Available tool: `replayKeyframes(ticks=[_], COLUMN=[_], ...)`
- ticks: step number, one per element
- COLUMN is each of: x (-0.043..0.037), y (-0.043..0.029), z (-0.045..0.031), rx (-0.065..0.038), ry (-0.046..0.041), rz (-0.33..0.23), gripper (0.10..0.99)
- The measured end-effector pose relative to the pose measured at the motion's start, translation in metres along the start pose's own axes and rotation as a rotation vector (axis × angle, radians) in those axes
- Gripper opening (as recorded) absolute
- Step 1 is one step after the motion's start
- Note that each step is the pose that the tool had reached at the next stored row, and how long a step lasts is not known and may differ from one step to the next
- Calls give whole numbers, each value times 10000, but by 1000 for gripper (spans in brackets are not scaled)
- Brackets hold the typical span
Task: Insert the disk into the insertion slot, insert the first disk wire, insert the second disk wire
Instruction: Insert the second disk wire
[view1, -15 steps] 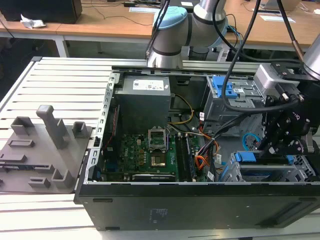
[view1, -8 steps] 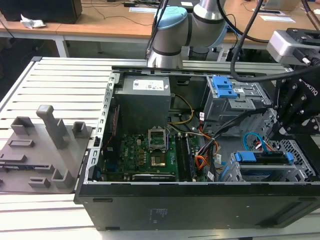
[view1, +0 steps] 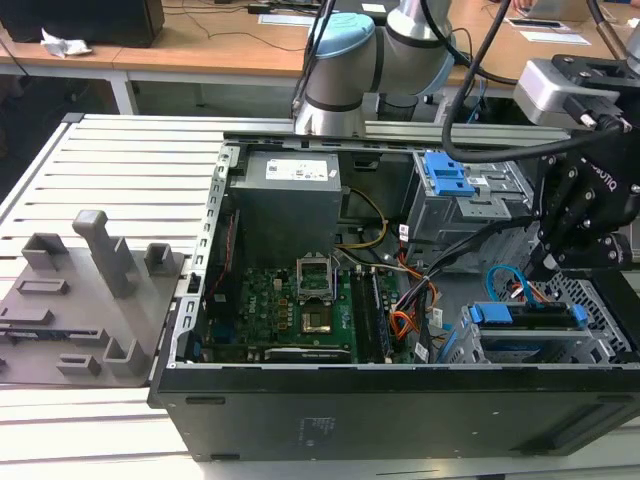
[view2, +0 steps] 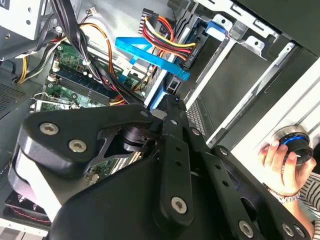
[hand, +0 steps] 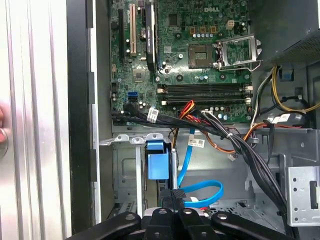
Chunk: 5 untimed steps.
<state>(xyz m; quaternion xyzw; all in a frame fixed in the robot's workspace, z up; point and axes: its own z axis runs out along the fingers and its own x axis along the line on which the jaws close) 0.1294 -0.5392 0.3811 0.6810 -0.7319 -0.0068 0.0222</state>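
The disk (view1: 525, 316), edged by its blue bracket (hand: 157, 162), lies inside the insertion slot (view1: 598, 322), a low perforated grey cage at the exterior view's right. The first disk wire (view2: 160, 36), a red, orange and yellow bundle, ends in a dark plug (view2: 192, 56) sitting against the disk's end. The second disk wire (hand: 207, 186), a light-blue flat cable (view2: 150, 55), loops beside the cage (view1: 503, 278). My gripper (hand: 173, 196) hangs over the slot (view1: 542, 270). Its fingers are shut on nothing.
Inside the open computer case are the motherboard (view1: 290, 300), the power supply (view1: 290, 200) and a taller cage with a blue latch (view1: 450, 178). A black cable bundle (hand: 250, 155) crosses near the slot. A person's hand (view2: 280, 160) rests on a round knob outside the case.
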Motion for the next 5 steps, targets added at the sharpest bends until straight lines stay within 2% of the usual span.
replayKeyframes(ticks=[5], x=[0], y=[1], z=[0], rx=[0], ry=[0], rz=[0], gripper=[106])
